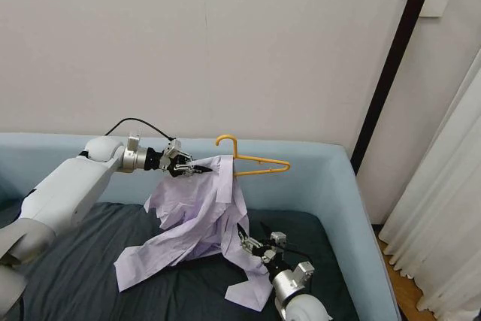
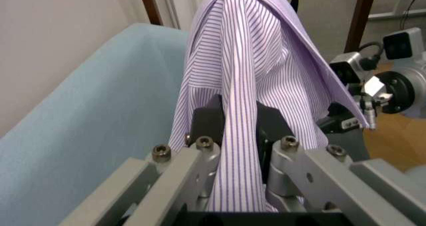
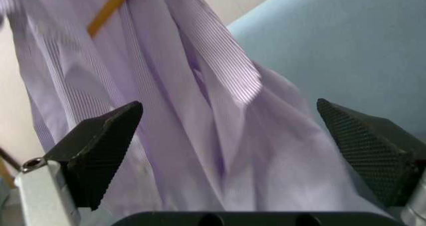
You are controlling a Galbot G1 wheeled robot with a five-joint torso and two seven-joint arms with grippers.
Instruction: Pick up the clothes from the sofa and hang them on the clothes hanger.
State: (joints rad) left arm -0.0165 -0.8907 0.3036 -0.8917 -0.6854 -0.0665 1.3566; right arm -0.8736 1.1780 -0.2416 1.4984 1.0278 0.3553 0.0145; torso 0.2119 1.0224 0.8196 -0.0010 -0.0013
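One lilac striped shirt (image 1: 197, 219) is hanging half-draped over the yellow hanger (image 1: 259, 162), its tail trailing below the hanger onto the blue sofa (image 1: 323, 182). I am clamping the left gripper (image 1: 198, 170) on the cloth just beside the hanger's hook. Below the hanger, my right gripper (image 1: 252, 240) is hovering near the fabric, fingers (image 3: 100, 151) spread wide.
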